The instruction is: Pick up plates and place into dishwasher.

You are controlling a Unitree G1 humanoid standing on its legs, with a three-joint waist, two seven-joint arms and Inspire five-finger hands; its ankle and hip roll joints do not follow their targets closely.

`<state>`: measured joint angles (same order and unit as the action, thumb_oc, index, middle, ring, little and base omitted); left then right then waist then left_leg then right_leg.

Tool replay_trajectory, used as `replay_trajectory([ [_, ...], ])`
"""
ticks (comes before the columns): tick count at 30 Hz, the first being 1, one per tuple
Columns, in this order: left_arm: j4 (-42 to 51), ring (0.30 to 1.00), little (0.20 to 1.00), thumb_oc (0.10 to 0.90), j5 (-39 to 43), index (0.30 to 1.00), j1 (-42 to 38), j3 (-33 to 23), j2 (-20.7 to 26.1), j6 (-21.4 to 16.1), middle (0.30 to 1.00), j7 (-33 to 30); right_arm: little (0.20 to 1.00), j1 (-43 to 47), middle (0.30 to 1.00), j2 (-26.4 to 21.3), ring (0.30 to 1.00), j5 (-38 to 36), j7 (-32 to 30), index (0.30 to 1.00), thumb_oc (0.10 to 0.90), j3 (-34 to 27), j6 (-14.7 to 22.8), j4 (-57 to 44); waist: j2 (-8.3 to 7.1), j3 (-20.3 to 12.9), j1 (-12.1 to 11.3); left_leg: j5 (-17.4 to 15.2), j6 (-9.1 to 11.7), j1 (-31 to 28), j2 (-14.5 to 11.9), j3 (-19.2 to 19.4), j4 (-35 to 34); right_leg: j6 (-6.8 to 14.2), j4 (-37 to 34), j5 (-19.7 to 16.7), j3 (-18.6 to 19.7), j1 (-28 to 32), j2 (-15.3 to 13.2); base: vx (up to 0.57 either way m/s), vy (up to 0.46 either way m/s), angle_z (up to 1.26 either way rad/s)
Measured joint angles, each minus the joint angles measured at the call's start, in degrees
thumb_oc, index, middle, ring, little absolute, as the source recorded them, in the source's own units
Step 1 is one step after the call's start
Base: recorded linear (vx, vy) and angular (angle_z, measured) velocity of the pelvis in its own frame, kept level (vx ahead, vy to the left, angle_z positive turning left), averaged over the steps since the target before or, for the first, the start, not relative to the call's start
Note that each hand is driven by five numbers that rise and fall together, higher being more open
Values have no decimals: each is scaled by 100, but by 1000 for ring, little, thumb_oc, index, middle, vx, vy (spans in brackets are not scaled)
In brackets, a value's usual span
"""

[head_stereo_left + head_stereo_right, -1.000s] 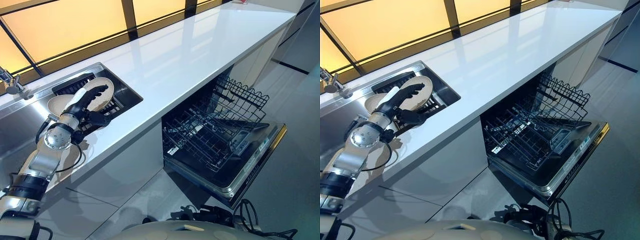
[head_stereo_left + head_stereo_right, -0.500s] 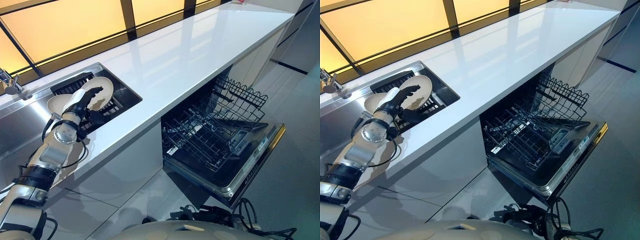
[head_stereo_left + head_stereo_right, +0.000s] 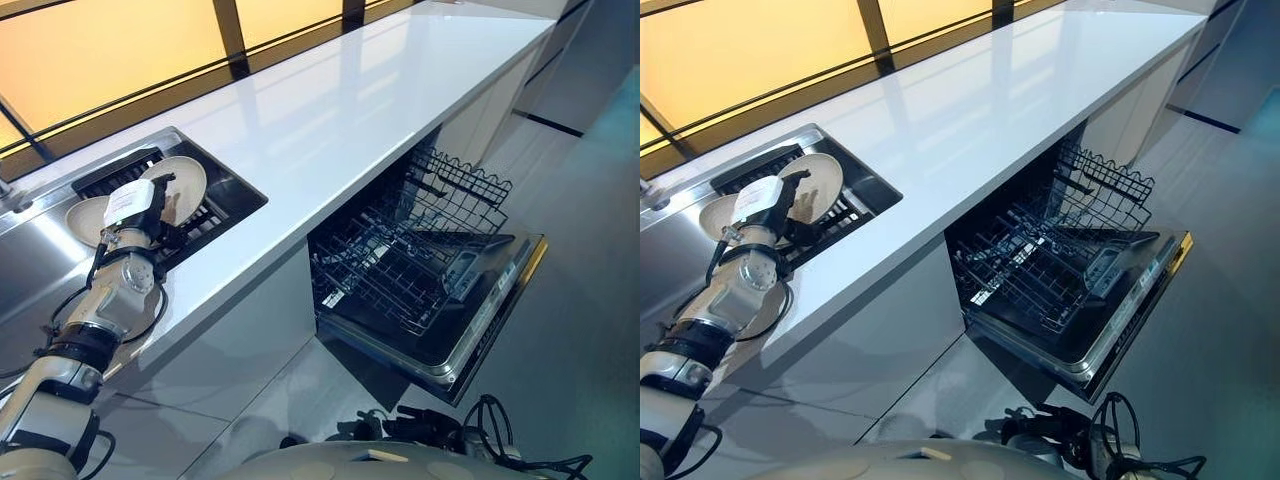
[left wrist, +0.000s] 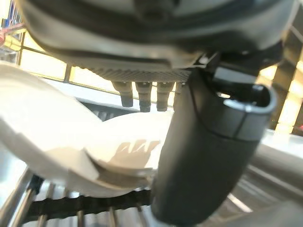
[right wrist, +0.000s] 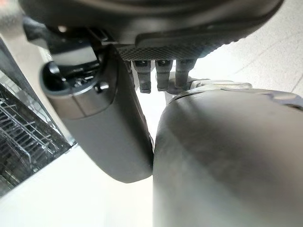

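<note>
Two cream, round plates [image 3: 176, 182] stand tilted in the dark rack [image 3: 205, 215] inside the sink [image 3: 40, 265] at the frame's left. The left hand [image 3: 140, 205] reaches the front plate, fingers [image 4: 142, 97] over its rim and thumb below (grip not clearly closed). The right hand [image 5: 104, 123] hangs beside the open dishwasher [image 3: 420, 270], fingertips cut short, holding nothing.

glossy white countertop [image 3: 330, 110], brushed steel sink [image 3: 40, 250], black wire racks [image 3: 400, 265]

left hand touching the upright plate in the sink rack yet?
Cannot tell. In the left wrist view the left hand has its thumb in front of the plate and fingers behind its rim, but no contact or gap shows plainly.
</note>
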<state>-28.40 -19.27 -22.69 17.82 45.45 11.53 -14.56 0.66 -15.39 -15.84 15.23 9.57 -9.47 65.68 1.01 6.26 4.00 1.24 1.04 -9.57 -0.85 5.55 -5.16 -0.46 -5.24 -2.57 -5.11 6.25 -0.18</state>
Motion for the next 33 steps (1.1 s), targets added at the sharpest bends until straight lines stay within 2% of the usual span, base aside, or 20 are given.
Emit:
replay_trajectory([
  [7, -276, 900, 900, 800, -7, 900, -25, 4, 0, 209, 900, -93, 900, -7, 900, 23, 900, -5, -26, 900, 800, -34, 81, -3, -5, 4, 113, -35, -13, -24, 7, 110, -18, 10, 0, -3, 75, -16, 1, 44, 38, -6],
  [15, -731, 900, 900, 800, -8, 900, -134, -5, -2, 230, 900, -138, 900, -33, 900, 40, 900, -111, -102, 900, 800, -191, 105, 23, 2, 6, 197, -59, -22, -36, 15, 275, -13, 30, 1, -20, 277, -82, 24, 60, 47, -12],
  [21, -1042, 900, 900, 800, -96, 900, -138, -4, -207, 330, 900, -242, 900, -33, 900, 37, 900, -107, -102, 900, 800, -204, 169, 26, -4, 12, 252, -110, -54, -70, 47, 357, 2, 52, 2, -45, 332, -83, 7, 63, 41, -8],
  [22, -1071, 575, 521, 421, -96, 575, -138, -4, -216, 333, 575, -294, 900, -33, 900, 37, 900, -108, -101, 900, 800, -204, 175, 26, -3, 13, 254, -116, -60, -71, 51, 371, 2, 52, 2, -45, 344, -89, 3, 64, 41, -7],
  [23, -1078, 432, 354, 254, -96, 432, -138, -4, -228, 338, 432, -343, 900, -33, 900, 37, 900, -108, -101, 900, 800, -204, 181, 26, -7, 17, 254, -120, -65, -69, 56, 378, 2, 55, 2, -46, 354, -93, 0, 56, 34, -5],
  [24, -1080, 326, 230, 130, -96, 326, -138, -4, -235, 339, 326, -387, 900, -33, 900, 37, 900, -108, -99, 900, 800, -204, 185, 25, -11, 19, 254, -125, -69, -71, 61, 387, 3, 57, 2, -47, 367, -97, -3, 53, 32, -5],
  [25, -1081, 300, 200, 100, -96, 300, -138, -4, -241, 338, 300, -453, 900, -33, 900, 37, 900, -108, -98, 900, 800, -203, 190, 26, -13, 21, 251, -133, -73, -74, 66, 401, 3, 60, 3, -49, 387, -100, -4, 40, 25, -8],
  [33, -1258, 300, 200, 100, -227, 300, -270, -148, -227, 353, 300, -1338, 900, -33, 900, 22, 900, -107, -92, 900, 800, -213, 203, 33, -13, 34, 216, -163, -87, -74, 89, 554, 5, 104, 2, -77, 572, -172, -8, 10, 8, -10],
])
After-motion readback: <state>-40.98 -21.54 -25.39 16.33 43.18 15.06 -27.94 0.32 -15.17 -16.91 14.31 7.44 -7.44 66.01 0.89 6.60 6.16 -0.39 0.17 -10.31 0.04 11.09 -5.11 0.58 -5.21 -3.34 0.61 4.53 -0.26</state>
